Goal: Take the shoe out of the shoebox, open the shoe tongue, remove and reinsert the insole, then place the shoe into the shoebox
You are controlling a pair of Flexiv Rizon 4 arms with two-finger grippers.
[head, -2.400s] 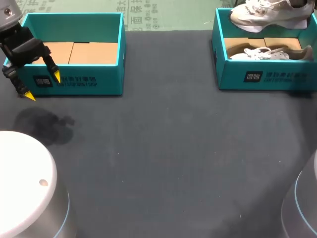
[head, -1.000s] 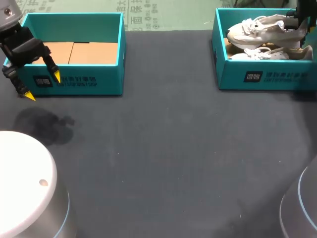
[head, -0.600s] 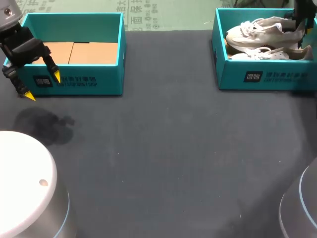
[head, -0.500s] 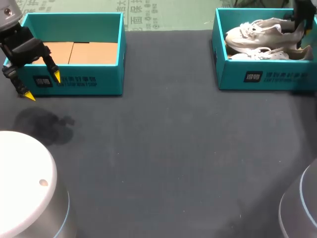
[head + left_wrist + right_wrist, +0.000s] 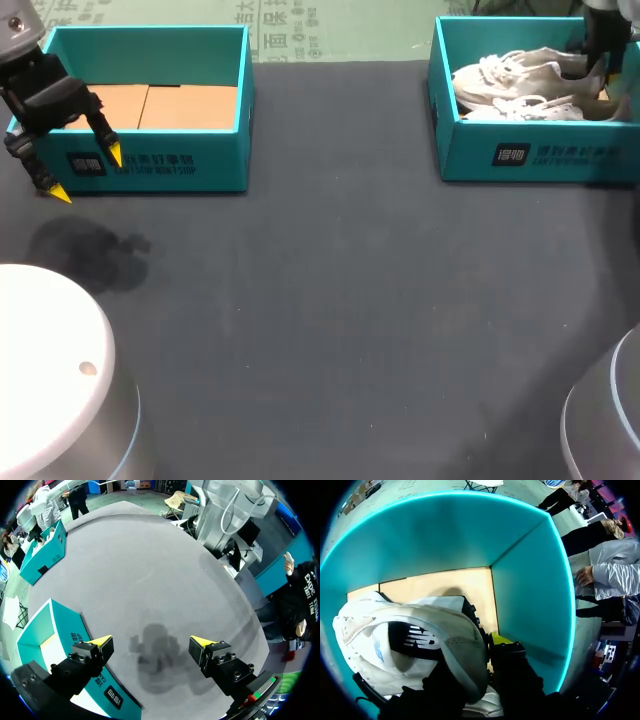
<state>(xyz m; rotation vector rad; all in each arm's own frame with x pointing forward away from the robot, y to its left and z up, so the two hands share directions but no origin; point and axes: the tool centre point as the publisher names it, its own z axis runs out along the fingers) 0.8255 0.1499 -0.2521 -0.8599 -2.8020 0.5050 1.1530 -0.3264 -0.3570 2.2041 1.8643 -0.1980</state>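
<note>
Shoe (image 5: 515,68) lies in the right shoebox (image 5: 470,150) atop a second shoe (image 5: 530,108), heel pinched by the right gripper (image 5: 485,632), likely for setting down; left gripper (image 5: 151,641) hangs wide open over the bench (image 5: 350,300).

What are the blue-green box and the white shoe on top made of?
The box looks like cardboard: smooth, matte teal walls, with a plain brown floor showing inside. The top shoe looks like soft white panels, cloth or leather-like, with string laces and a padded heel. I can't tell for sure which.
</note>
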